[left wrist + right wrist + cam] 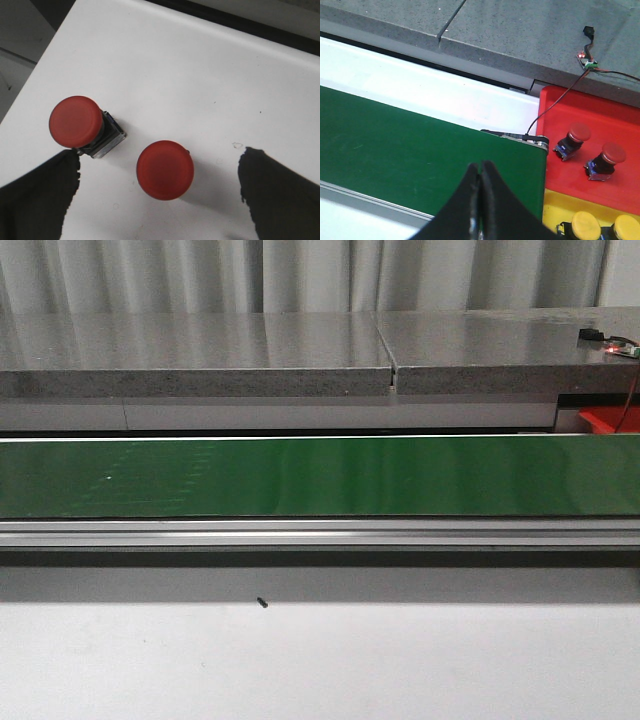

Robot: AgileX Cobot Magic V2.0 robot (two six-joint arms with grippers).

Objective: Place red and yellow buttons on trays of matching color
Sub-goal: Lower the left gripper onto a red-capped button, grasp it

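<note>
**Caller:** Front view first — what have we got?

**Me:** A long green conveyor belt running straight across, a pale metal rail along its near edge, and a grey speckled stone ledge behind it. Neither of my arms shows there. One small dark speck sits on the white bench in front of the belt. Just a sliver of the red tray shows at the far right.

**Caller:** And your left side?

**Me:** My left hand is spread wide, black fingertips apart over the white surface, pinching nothing. Between them stands a round red push button, cap facing the camera, its body hidden under the cap. A second red push button with a silver square base stands upright just beside it, close to one fingertip. The two buttons are near each other but not touching.

**Caller:** Right side?

**Me:** My right hand is pressed together, the two black fingers meeting with nothing between them, hanging above the end of the green belt. Beyond the belt's end sits the flat red plastic tray with two red-capped buttons lying on it, apart from one another. Next to it is the yellow tray, carrying two yellow-capped buttons side by side, partly cut off by the frame. A thin wire runs from a small circuit board on the stone ledge across the red tray's corner.
</note>
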